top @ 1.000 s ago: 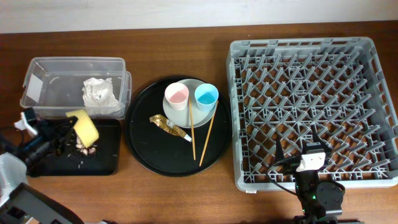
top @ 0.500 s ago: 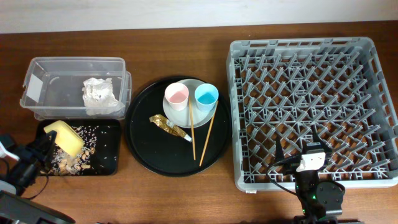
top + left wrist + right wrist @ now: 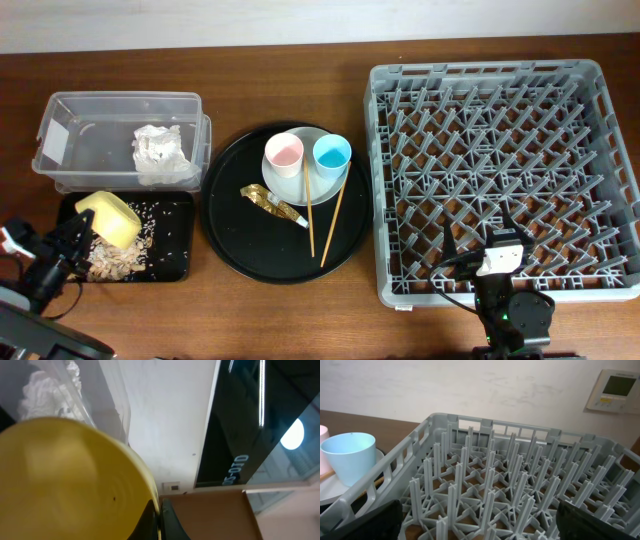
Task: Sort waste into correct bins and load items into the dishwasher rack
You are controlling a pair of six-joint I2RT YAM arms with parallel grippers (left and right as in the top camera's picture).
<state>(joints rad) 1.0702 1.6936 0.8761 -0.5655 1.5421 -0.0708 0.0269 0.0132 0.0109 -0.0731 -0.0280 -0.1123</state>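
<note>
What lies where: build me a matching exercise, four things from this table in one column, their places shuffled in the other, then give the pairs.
Things
1. crumpled napkin
2. gold foil wrapper
3. pink cup
4. food scraps

Places
A. on the pale plate
B. inside the clear tub
C. in the shallow black rectangular tray
D. on the round black tray, beside the plate

Pairs: 1-B, 2-D, 3-A, 4-C.

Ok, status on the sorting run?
Left gripper shut on yellow bowl, tilted over black tray, scraps lying there. Right gripper open, empty, at dishwasher rack's near edge. Round tray with cups lies between bowl and rack.
</note>
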